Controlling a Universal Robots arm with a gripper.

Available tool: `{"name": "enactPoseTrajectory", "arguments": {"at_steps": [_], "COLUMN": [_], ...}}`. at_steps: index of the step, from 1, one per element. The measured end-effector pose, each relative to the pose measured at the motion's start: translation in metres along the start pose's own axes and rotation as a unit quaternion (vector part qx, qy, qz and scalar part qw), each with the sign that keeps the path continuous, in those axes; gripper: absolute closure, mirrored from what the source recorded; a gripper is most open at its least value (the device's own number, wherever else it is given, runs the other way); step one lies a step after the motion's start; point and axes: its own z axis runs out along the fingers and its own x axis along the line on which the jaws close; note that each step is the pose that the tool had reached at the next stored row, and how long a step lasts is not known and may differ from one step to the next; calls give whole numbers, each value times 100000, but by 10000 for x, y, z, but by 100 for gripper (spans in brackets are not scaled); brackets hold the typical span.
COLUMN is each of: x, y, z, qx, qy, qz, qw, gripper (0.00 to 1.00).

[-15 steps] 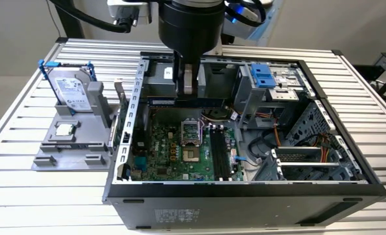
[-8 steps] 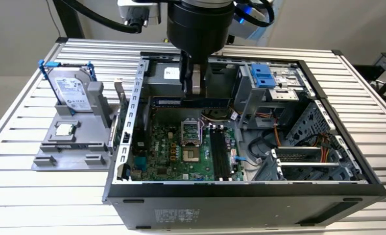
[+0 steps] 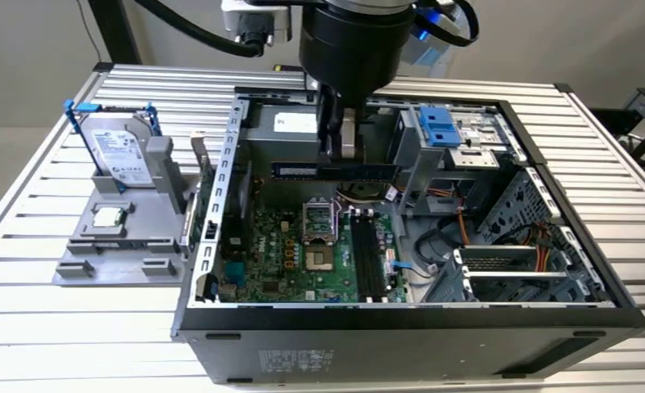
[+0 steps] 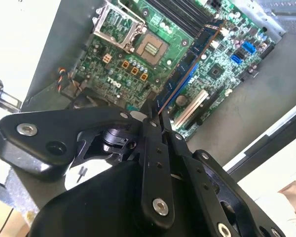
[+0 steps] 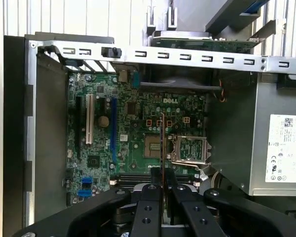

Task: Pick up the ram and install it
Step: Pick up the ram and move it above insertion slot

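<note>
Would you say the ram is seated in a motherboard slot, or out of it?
Out: the gripper is shut on the ram, holding it in the air above the motherboard.

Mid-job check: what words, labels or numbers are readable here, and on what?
Nothing reads clearly enough to quote.
power supply label: print too small.
hard drive label: blurred.
computer case sticker: too small.
ram: its sticker is too small.
motherboard: white maker's logo and silkscreen marks, too small.
</note>
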Motion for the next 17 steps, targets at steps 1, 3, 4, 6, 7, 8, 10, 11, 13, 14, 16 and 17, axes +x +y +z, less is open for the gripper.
{"name": "enactPoseTrajectory", "arguments": {"at_steps": [1, 3, 4, 6, 7, 8, 10, 11, 13, 14, 16, 17], "x": [0, 1, 1, 2, 2, 2, 3, 3, 3, 4, 4, 4], "y": [-16, -48, -62, -91, -104, -119, -147, -156, -168, -172, -180, -184], "z": [-1, -2, -2, -3, -3, -4, -5, -6, -6, -7, -6, -7], "qx": [2, 0, 3, 0, 2, 1, -3, -3, -3, -7, -5, -7], "qy": [0, 7, 11, 51, 70, 96, 133, 152, 202, 221, 262, 288], "qz": [-1, 0, 1, 1, 1, 3, 4, 7, 8, 9, 11, 12], "qw": [100000, 100000, 100000, 100000, 100000, 100000, 100000, 100000, 100000, 100000, 100000, 100000], "gripper": [100, 100, 100, 100, 100, 100, 100, 100, 100, 100, 100, 100]}}
